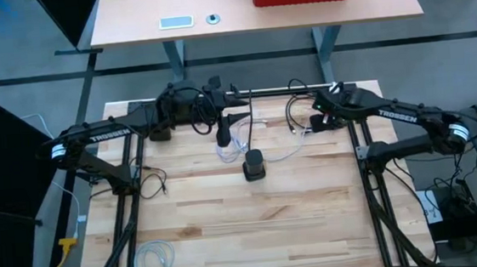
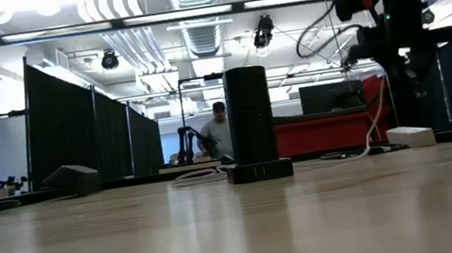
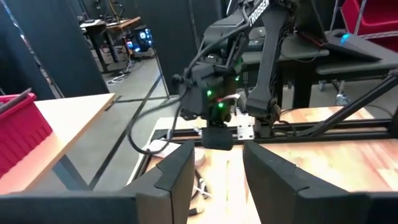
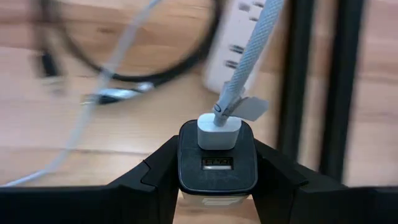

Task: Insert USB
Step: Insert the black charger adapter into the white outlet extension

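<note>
Right gripper [image 4: 217,168] clamps the charger [image 4: 217,163] behind the tower [image 1: 254,165], its plug [image 4: 217,130] seated. Small, rigid, slick: hold its flat sides. Left gripper [image 3: 216,174] is closing.

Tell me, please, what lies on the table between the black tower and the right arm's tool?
In the high view, a pale cable curves over the wood between the black tower and the right tool, which grips a black charger.
</note>
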